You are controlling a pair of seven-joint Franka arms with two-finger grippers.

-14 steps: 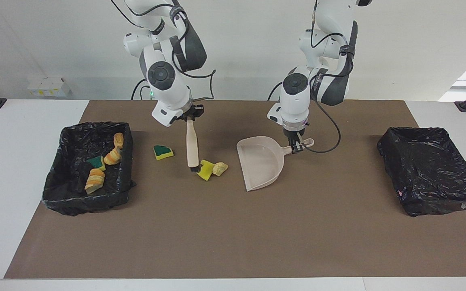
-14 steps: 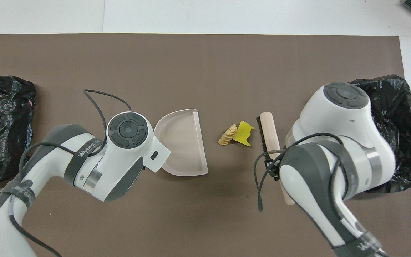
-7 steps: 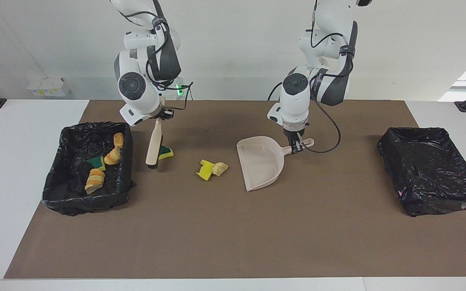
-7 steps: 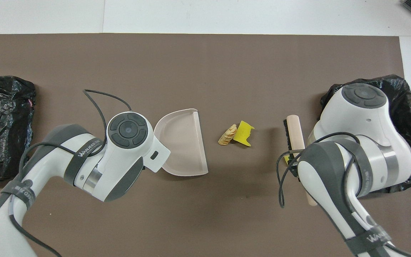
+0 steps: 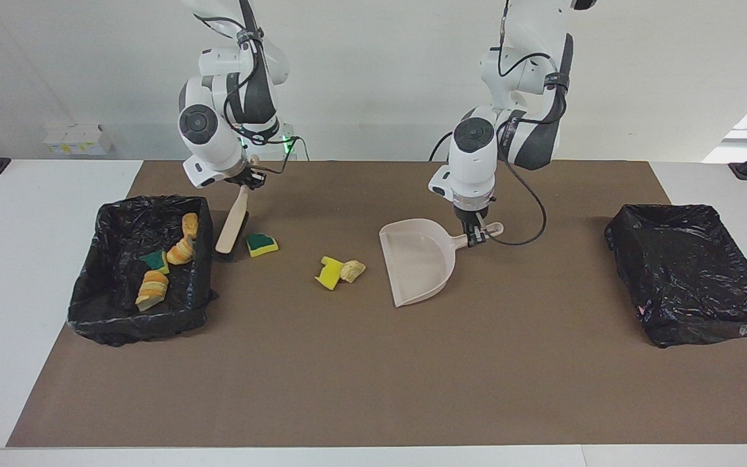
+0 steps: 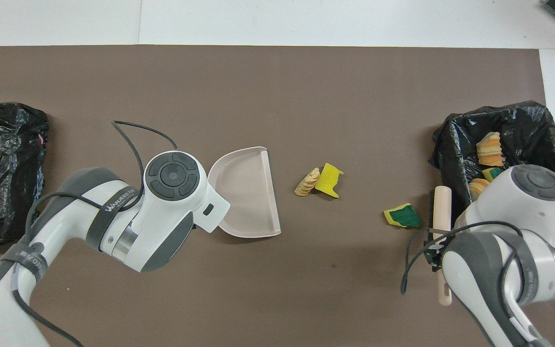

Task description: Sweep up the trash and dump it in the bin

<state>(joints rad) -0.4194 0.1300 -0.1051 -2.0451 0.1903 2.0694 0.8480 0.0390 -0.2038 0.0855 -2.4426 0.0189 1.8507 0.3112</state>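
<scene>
Right gripper (image 5: 248,179) fingers clamped on brush (image 5: 231,222) handle, its head between bin (image 5: 117,318) and green-backed sponge (image 5: 261,244). Left gripper (image 5: 474,235) fingers clamped on dustpan (image 5: 417,259) handle; yellow scraps (image 5: 339,270) at the pan's 9 o'clock, facing view.

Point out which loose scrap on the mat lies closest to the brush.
The green-topped yellow sponge piece, right beside the beige brush. The plain yellow sponge piece and pale crumbly chunk lie together nearer the beige dustpan.

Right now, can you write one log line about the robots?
right gripper: holds brush beside green-topped sponge piece | left gripper: holds dustpan handle | loose scraps: near dustpan mouth
</scene>
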